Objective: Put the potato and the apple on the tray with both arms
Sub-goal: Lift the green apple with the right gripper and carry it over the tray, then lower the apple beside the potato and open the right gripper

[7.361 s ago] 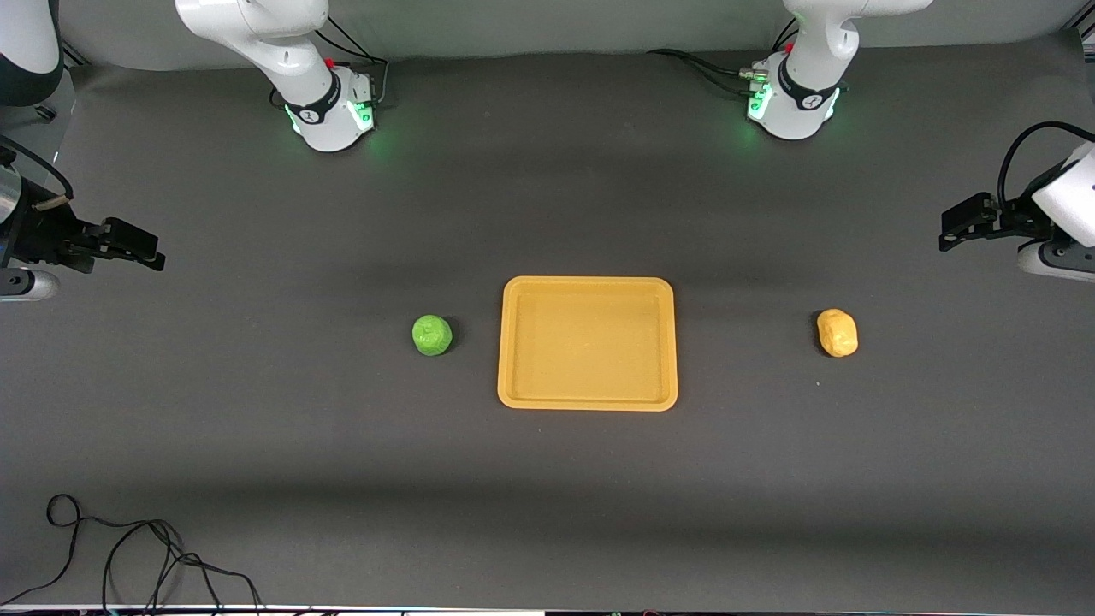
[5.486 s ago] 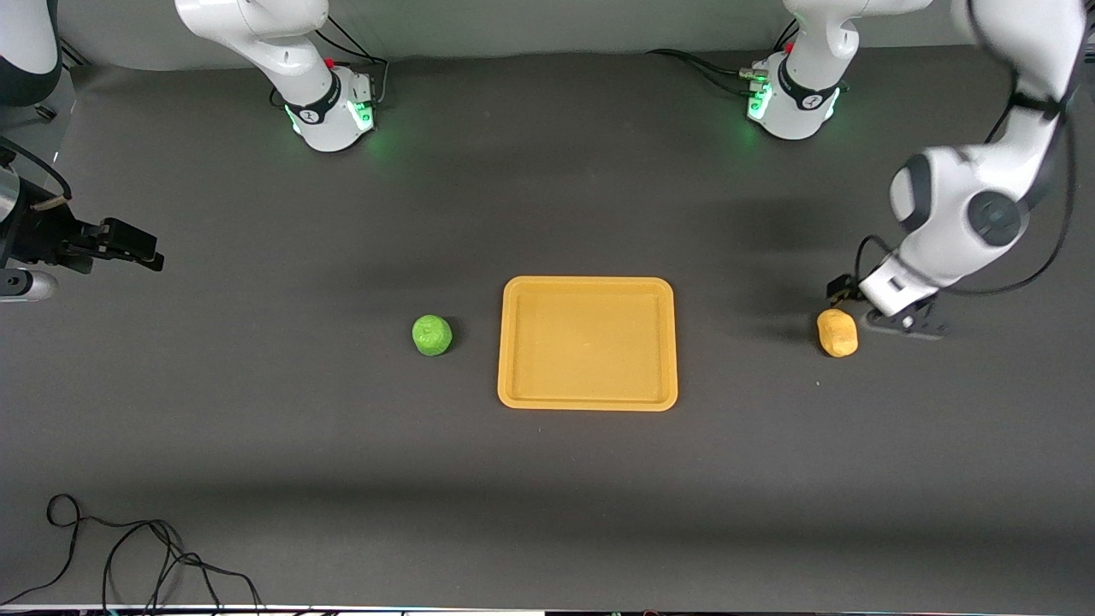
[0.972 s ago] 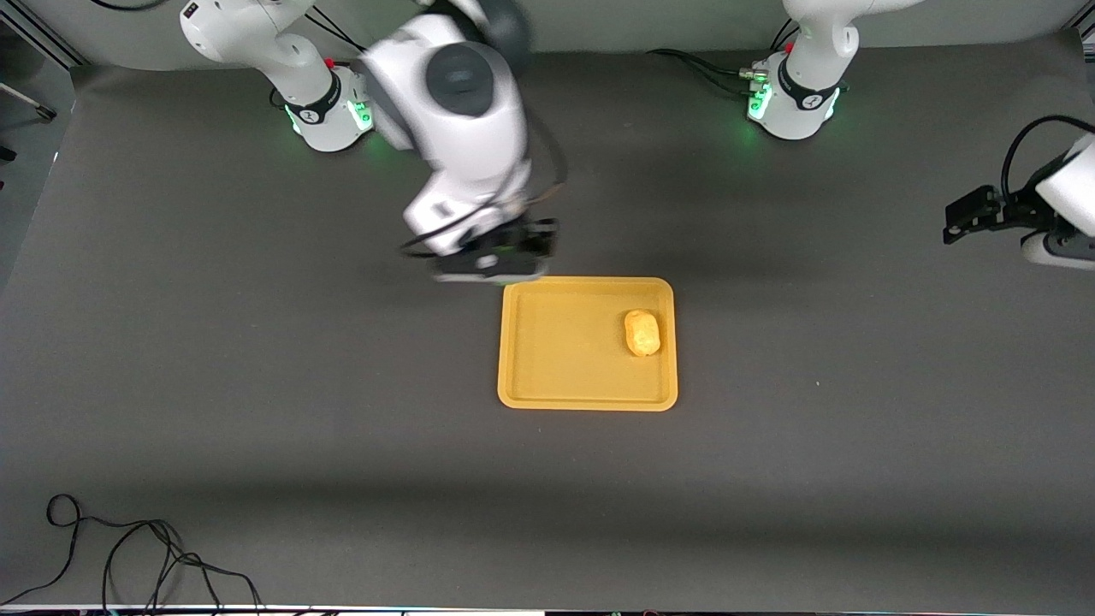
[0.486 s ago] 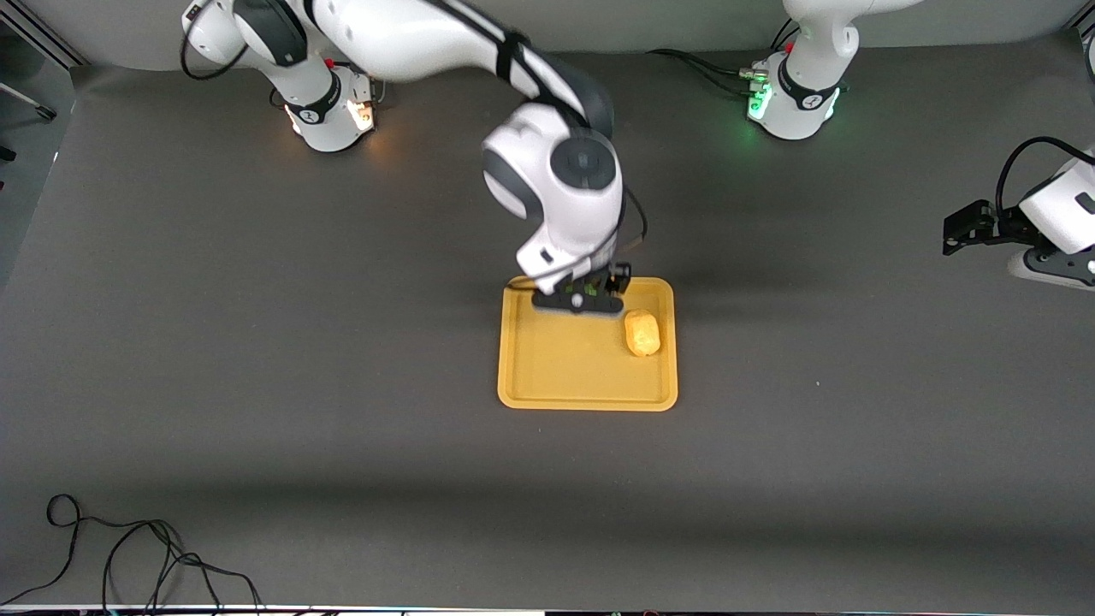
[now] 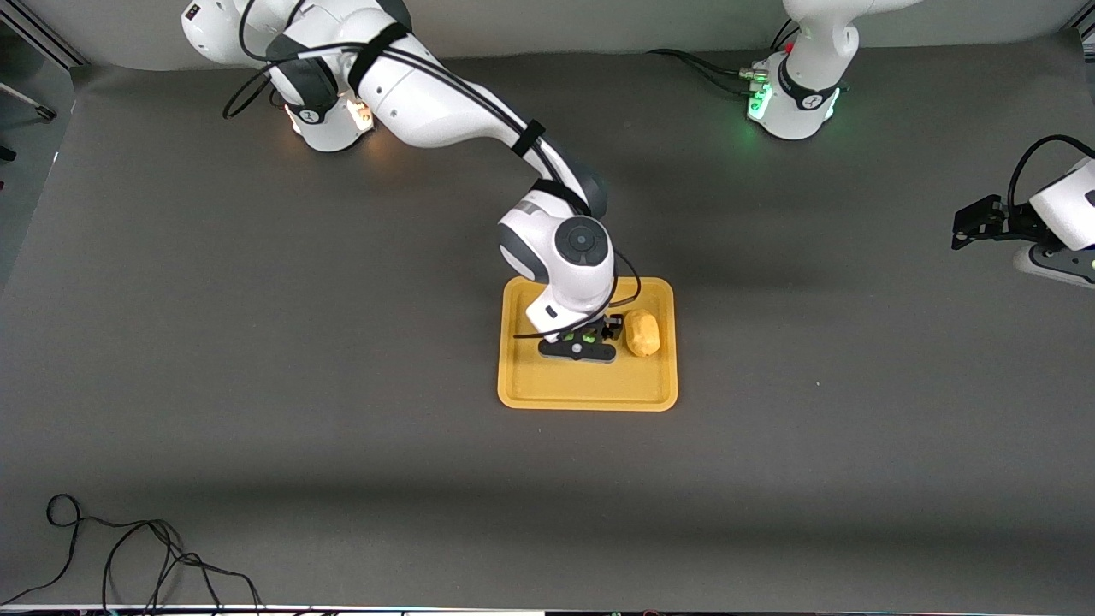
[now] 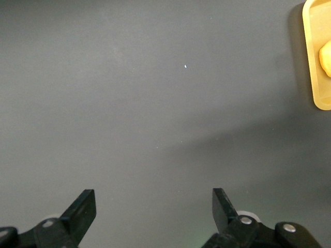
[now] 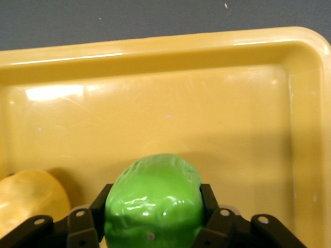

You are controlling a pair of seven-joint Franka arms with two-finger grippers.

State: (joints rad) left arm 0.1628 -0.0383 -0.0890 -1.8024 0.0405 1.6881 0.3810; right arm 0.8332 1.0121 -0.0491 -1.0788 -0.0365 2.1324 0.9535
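A thin black cable [image 5: 128, 556] lies curled on the table [image 5: 257, 385], near the front camera, at the right arm's end.

The right arm [image 5: 445, 94] reaches from its base down over the tray. The right gripper [image 5: 579, 346] is low over the middle of the tray [image 5: 590, 393]. Its fingers [image 7: 212, 212] are squeezed on both sides of the apple [image 7: 153, 204]. The apple is bright green and shiny, roughly round, with bumps and dents in its skin. The front view shows only small bits of green under the gripper. I cannot tell if the apple touches the tray floor.

The tray is flat and yellow-orange, with round corners and a low rim. It sits in the middle of the table.

The potato [image 5: 642, 333] lies in the tray, just beside the apple, toward the left arm's end. It is a small yellow-orange oval lump, much the same color as the tray.

The left arm [image 5: 1065, 222] waits at its own end of the table. The left gripper [image 6: 154, 214] is over bare table, well apart from the tray, and its fingers are spread wide with nothing between them.
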